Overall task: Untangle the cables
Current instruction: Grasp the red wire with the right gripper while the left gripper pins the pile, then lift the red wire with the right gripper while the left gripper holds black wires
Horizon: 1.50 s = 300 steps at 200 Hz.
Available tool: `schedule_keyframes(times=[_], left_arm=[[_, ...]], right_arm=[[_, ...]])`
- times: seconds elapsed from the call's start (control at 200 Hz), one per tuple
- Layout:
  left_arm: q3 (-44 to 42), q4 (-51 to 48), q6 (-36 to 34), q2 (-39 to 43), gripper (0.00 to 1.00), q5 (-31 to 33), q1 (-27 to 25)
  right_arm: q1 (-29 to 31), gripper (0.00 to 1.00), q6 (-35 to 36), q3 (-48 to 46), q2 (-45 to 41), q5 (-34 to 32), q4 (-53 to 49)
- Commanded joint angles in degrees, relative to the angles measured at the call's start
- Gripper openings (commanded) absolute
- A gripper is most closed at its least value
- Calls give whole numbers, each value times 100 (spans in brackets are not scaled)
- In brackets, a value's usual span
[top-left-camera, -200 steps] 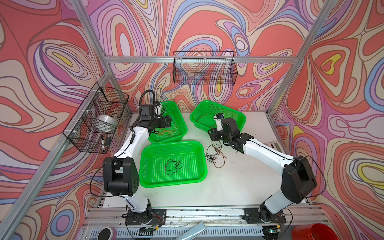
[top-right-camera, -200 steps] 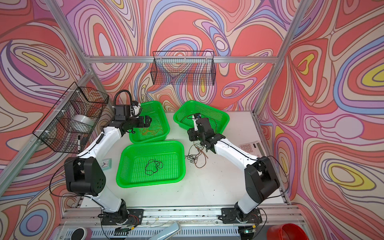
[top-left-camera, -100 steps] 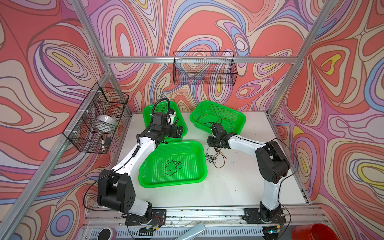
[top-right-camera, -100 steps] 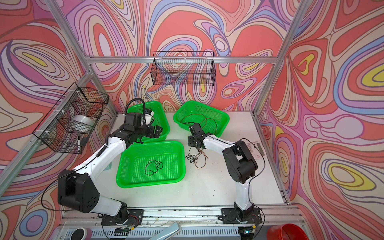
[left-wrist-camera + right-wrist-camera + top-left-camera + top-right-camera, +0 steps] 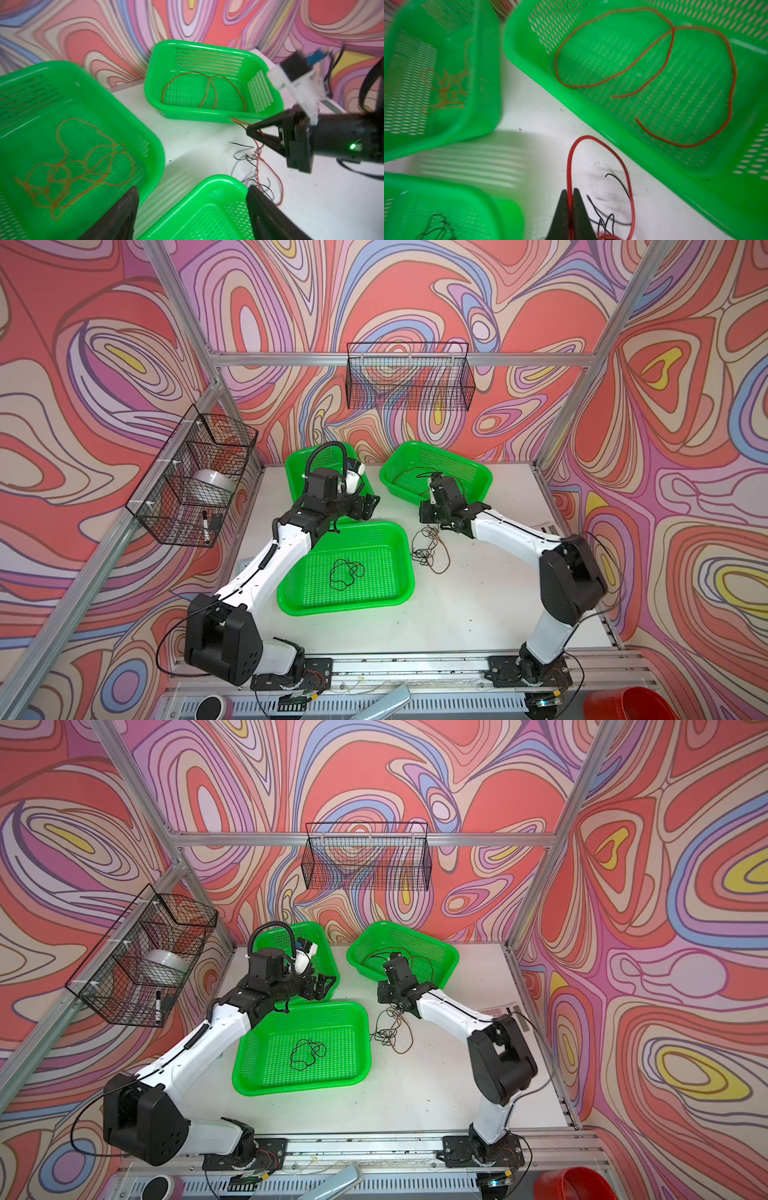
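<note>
Right wrist view: right tool point(image 5: 570, 192) pinches red cable point(image 5: 569, 166) over white table point(image 5: 548, 133); left tool point(image 5: 191, 187) spread.

Bright, even light fills both top views, and only soft shadows lie on the white table point(image 5: 478, 614). The wrist views smear — one green basket point(image 5: 436, 83) blurs badly and striped light streaks beside it, while the red wire point(image 5: 570, 166) stays fairly sharp — basket edges bow.
</note>
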<state>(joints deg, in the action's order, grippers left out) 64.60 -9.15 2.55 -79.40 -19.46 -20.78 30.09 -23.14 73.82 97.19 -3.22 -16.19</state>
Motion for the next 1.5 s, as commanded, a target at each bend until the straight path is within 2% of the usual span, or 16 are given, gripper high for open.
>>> schedule_keyframes(times=[0.0, 0.195, 0.461, 0.601, 0.691, 0.771, 0.931, 1.056, 1.167, 1.232, 1.497], left_arm=[[-371, 902, 56, 86, 80, -571, -367], [-589, 1948, 475, -353, 78, -710, -1154], [-311, 2981, 775, -1264, 77, -491, -1903], [-196, 3313, 1083, -1671, 72, -155, -1991], [-139, 3401, 1178, -1877, 72, -196, -2021], [0, 3154, 1141, -2061, 71, 148, -2105], [448, 2926, 1218, -2517, 65, 415, -2200], [934, 2787, 1382, -2957, 54, 440, -2271], [1152, 2760, 1459, -3225, 38, 323, -2330], [1217, 2654, 1466, -3372, 32, 266, -2341], [1060, 2677, 1695, -3793, 34, 68, -2366]], right_arm=[[-3, 0, 144, -153, -748, 248, 148], [-3, 0, 53, -420, -1693, 304, 44], [-3, 0, -17, -364, -2264, 323, -175], [-3, 0, 65, -142, -2592, 252, -294], [-2, 0, 179, 147, -2663, 327, -492], [-3, 0, 227, 427, -2643, 543, -602], [-3, 0, 147, 882, -2547, 1022, -697], [-2, 0, 177, 1253, -2490, 1089, -858], [-3, 0, 306, 1686, -2409, 1086, -1077], [-9, 0, 491, 2025, -2343, 935, -1282], [-107, 0, 1215, 3646, -1871, 760, -1809]])
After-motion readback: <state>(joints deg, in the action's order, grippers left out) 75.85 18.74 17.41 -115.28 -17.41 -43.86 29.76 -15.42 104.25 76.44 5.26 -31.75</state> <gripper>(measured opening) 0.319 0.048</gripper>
